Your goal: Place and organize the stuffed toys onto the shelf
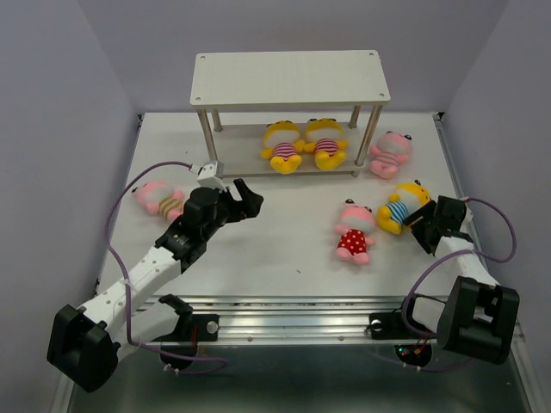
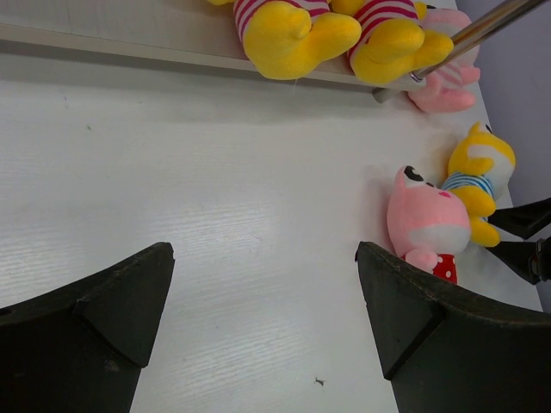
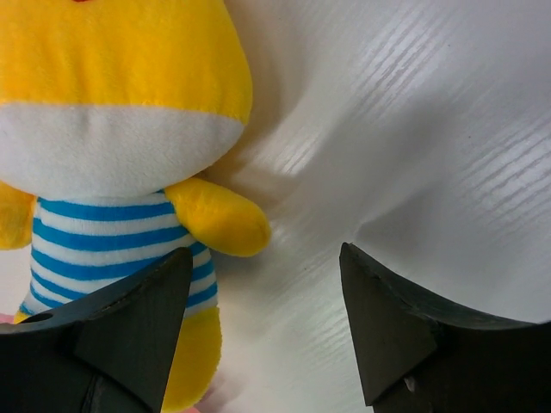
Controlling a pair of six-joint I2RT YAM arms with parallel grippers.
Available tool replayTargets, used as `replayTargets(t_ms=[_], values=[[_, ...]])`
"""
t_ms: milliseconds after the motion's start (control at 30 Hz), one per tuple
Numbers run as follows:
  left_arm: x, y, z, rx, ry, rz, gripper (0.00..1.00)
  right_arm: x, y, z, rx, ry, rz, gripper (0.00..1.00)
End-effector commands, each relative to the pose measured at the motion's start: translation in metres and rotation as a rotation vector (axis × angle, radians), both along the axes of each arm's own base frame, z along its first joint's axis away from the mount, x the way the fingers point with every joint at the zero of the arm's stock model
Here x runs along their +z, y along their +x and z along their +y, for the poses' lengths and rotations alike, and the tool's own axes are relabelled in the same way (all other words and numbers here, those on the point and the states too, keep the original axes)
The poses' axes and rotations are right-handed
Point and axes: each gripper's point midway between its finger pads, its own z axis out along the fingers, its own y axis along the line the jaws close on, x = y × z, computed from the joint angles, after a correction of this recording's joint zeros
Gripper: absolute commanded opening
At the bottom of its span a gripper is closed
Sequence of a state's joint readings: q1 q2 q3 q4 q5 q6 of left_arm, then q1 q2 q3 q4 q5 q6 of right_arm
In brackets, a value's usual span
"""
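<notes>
The shelf stands at the back, and two yellow stuffed toys in red stripes lie on its lower board. A pink toy lies on the table by the right leg. Nearer lie a yellow toy in blue stripes, a pink toy in red polka dots and, far left, a pink striped toy. My right gripper is open beside the blue-striped toy, its left finger over the toy's body, bare table between the tips. My left gripper is open over bare table.
Purple walls close in the table on the left, right and back. The shelf's thin metal legs stand near the toys at the right. A purple cable loops beside the left arm, close to the pink striped toy.
</notes>
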State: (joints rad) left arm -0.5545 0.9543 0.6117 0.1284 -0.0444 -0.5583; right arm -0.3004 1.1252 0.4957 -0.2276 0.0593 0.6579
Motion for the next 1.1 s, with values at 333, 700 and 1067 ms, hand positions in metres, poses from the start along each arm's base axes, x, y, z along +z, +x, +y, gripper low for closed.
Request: replayTargets(t_ms=[333, 700, 1067], values=[[0.013, -0.003, -0.006, -0.047, -0.021, -0.060, 0.99, 0.013, 0.029, 0.009, 0.116, -0.010, -0.190, 0.29], [0.022, -0.020, -0.033, -0.237, -0.063, -0.089, 0.99, 0.061, 0.032, 0.017, 0.208, -0.080, -0.337, 0.01], [0.034, -0.028, -0.053, -0.338, -0.126, -0.110, 0.99, 0.105, 0.031, 0.035, 0.356, -0.104, -0.407, 0.01]])
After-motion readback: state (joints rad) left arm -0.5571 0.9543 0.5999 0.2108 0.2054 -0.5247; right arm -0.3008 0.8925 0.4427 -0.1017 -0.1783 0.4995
